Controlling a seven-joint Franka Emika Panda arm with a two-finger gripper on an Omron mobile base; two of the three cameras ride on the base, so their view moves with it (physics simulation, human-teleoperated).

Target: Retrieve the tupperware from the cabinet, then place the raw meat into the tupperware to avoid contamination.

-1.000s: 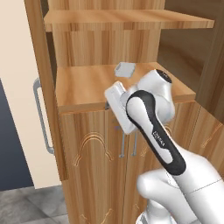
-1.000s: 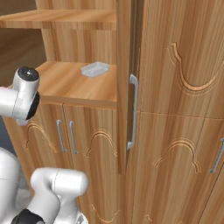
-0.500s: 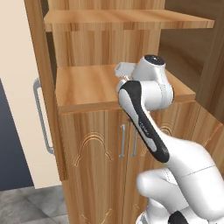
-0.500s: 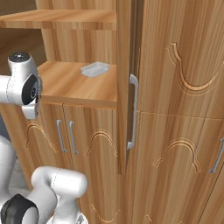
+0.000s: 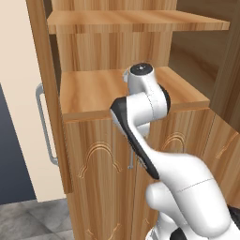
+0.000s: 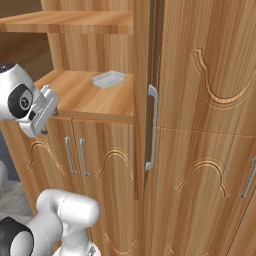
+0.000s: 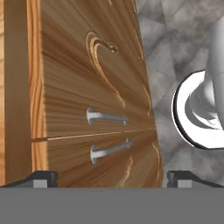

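The tupperware, a small clear box, lies on the lower open shelf of the cabinet, towards the back right. In the left base view my arm's wrist stands in front of that spot on the shelf. My gripper hangs just off the shelf's front left corner, lower than the tupperware and well apart from it. It points down at the lower doors. In the hand view the gripper is open, its tips wide apart with nothing between them. The raw meat is out of view.
The cabinet's right door stands open edge-on with a silver bar handle. Its left door is open too. An upper shelf hangs over the lower one. Below are shut doors with paired handles.
The wrist has risen and turned, so the hand has swung to the right and now points down. The tupperware has not moved.
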